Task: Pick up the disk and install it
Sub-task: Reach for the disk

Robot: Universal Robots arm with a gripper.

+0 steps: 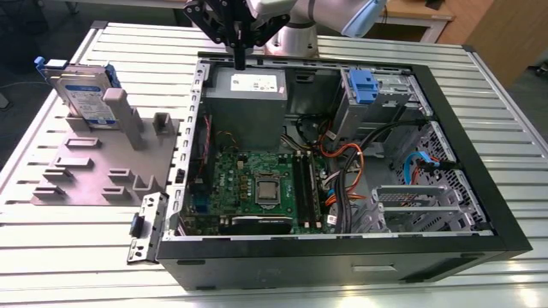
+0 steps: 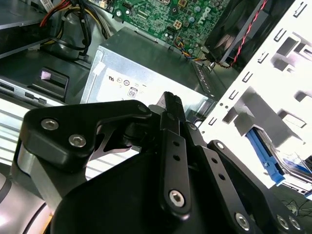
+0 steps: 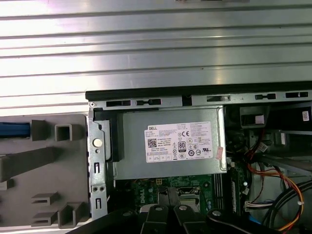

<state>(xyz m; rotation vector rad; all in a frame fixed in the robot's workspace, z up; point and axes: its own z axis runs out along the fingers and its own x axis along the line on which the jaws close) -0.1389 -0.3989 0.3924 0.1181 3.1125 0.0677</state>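
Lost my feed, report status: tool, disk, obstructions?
Tool shut, empty, over power supply. Disk upright in grey holder, exterior view's left, untouched. Nothing seen blocking.

The arm (image 1: pixel 301 25) hangs from above, its black tool (image 1: pixel 240 62) pointing straight down, fingers (image 2: pixel 171 127) pressed together, empty

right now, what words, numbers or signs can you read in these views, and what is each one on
White sticker on the grey metal power-supply box: "DELL", "80" and a CE mark; fine print too small to read.
White-and-blue label on the flat rectangular silver disk: too small to read.
Green circuit board: "DELL" in white.
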